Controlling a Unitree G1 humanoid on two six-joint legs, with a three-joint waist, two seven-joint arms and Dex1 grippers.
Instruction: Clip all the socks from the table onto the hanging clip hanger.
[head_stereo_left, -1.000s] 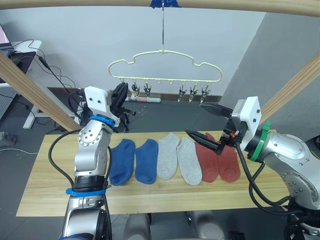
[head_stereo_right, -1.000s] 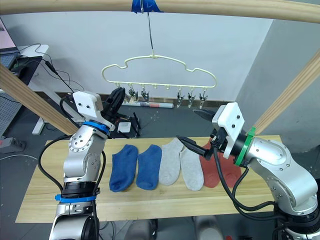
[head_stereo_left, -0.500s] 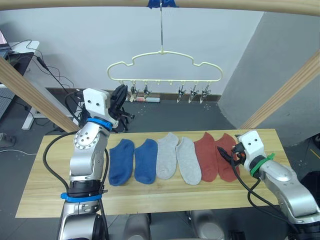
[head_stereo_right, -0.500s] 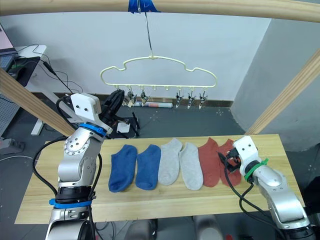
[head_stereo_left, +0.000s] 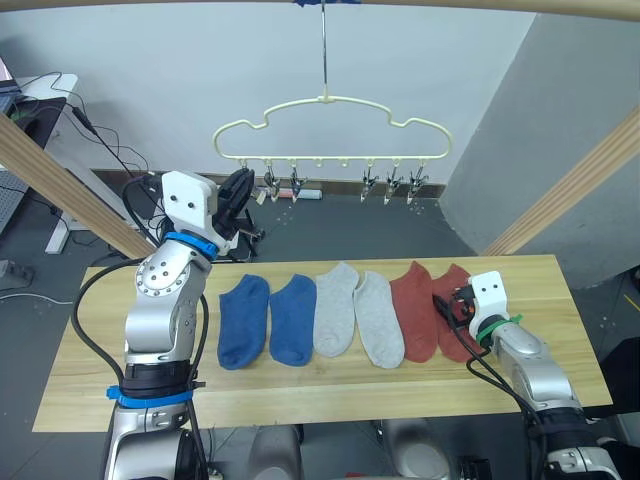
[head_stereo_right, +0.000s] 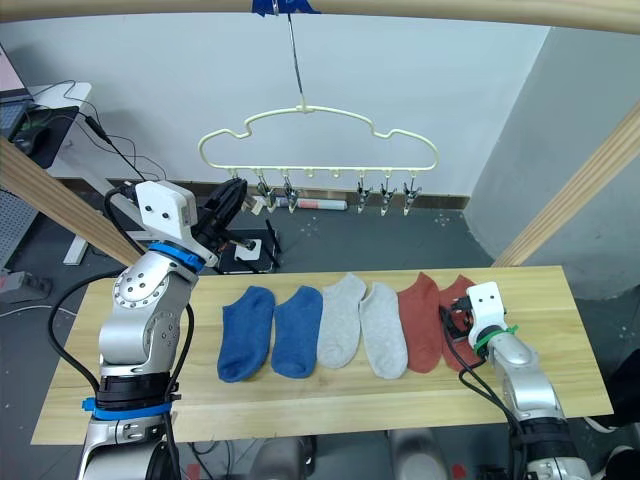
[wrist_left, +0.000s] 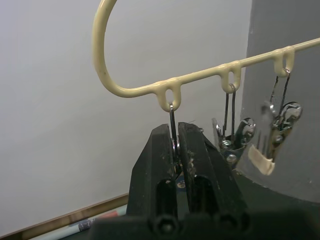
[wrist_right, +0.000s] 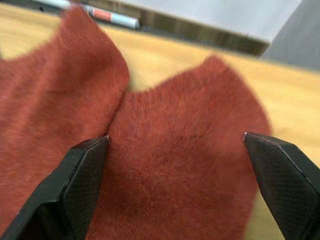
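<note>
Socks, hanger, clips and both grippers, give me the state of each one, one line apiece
Socks: all six flat on the table, none clipped.
Clip hanger: hanging by its hook, no sock on it.
Clips: dangling from the hanger's bar.
Left gripper: raised at the hanger, fingers shut on the end clip.
Right gripper: low at the outermost red sock, fingers open either side of it.

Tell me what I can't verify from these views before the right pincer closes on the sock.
- Right pincer, right wrist view: whether the fingertips touch the red sock; the camera looks along them.
- Left pincer, left wrist view: the clip between the fingers is hidden by them.
- Clip hanger, eye views: clip jaws too small to judge.
</note>
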